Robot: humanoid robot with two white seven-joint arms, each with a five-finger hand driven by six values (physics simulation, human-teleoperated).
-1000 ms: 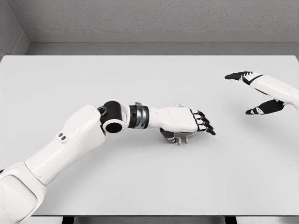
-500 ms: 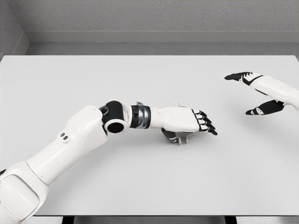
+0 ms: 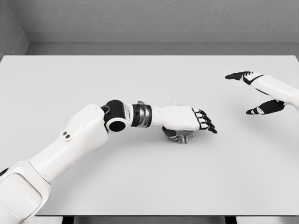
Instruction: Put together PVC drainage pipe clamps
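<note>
Two white arms are reaching over a pale grey table [image 3: 140,186] in the head view. Left arm is entering from the lower left corner and extending toward the middle of the surface, with its dark elbow joint raised above the tabletop. Left hand [image 3: 184,119] is lying palm down directly over a small grey pipe clamp [image 3: 180,136], which is sitting near the centre of the table. Only the clamp's lower edge and a small tab behind the hand are showing; the rest is being covered by the palm. Black fingertips [image 3: 205,125] are pointing to the right, extended rather than curled, and whether the thumb beneath is gripping the clamp cannot be told. Contact between palm and clamp is also not being shown clearly.

Right hand [image 3: 259,91] is hovering over the table's right edge, well apart from the clamp. Its fingers are spreading wide, thumb and forefinger standing far apart, and it is holding nothing. A grey wall [image 3: 149,18] is running behind the table.
</note>
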